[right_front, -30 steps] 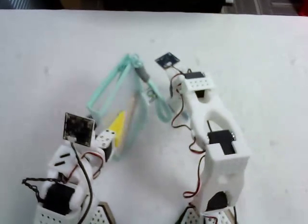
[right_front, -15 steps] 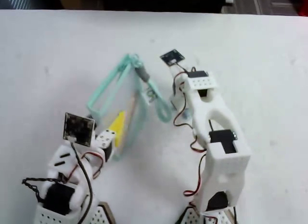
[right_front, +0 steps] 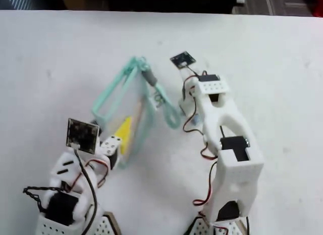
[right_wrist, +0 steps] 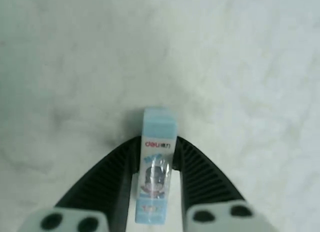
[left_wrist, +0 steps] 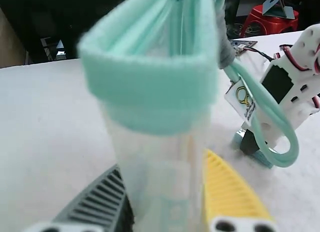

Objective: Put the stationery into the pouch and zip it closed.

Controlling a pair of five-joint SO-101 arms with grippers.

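Two grips logged | left gripper [left_wrist: 165,194] clamped on pouch [left_wrist: 150,87], clear wall between its fingers, mouth looked open | right gripper [right_wrist: 157,142] pinched eraser [right_wrist: 156,177], lengthwise between its fingers | we judged step: loading eraser | next needed: lift, carry over pouch mouth, release

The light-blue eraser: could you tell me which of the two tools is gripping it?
The right tool, shut on the eraser; the left tool clamps the mint-edged pouch instead.
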